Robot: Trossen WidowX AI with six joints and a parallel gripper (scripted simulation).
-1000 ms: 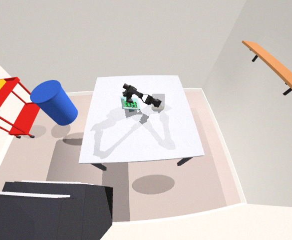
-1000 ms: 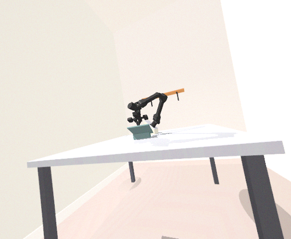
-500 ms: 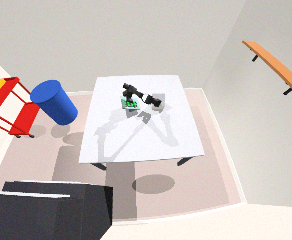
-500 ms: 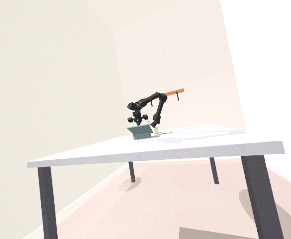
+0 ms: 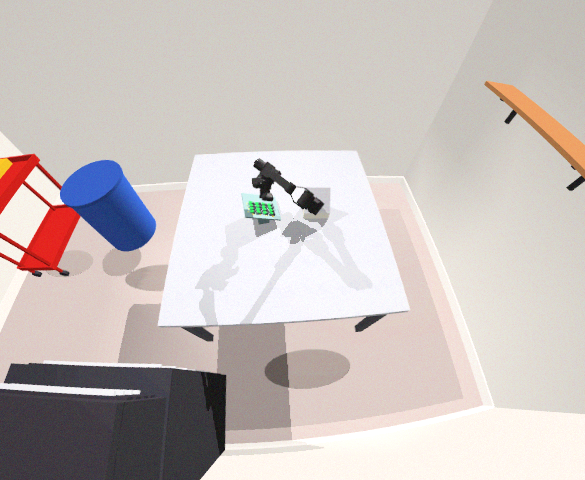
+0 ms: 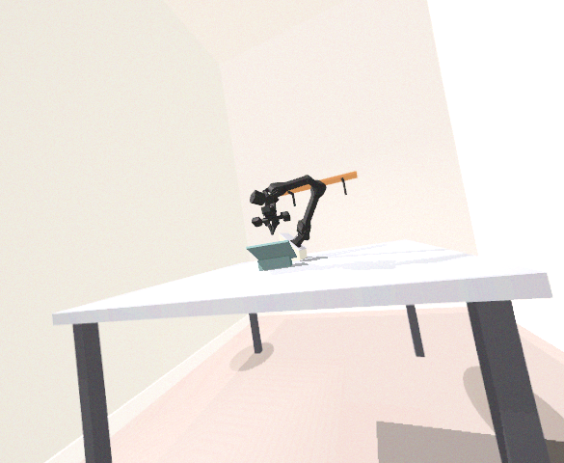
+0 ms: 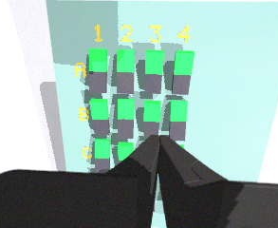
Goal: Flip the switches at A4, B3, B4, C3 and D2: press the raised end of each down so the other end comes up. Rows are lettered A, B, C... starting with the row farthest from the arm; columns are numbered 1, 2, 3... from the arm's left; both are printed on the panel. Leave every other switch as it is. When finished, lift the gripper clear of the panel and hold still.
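Note:
The teal switch panel [image 5: 253,198] [image 6: 274,250] [image 7: 233,95] is tilted on a stand. Its switches have a green far half and a dark near half. In the wrist view A4 [image 7: 182,72], B3 [image 7: 152,118] and B4 [image 7: 178,119] show whole. Which ends are raised is hard to tell. C3 and C4 are mostly covered by the fingers, and D2 is hidden. My gripper [image 6: 272,232] [image 7: 157,142] is shut and empty. It points down above the panel, with a gap under the tips in the exterior view. In the wrist view the tips overlap the space just below B3 and B4.
The panel stands on a white table [image 5: 282,279] [image 6: 371,288], with the arm's base beside it. Shadows fall across the panel and table. A blue barrel [image 5: 121,206], a red trolley [image 5: 49,237] and an orange wall shelf [image 5: 550,131] are away from the table.

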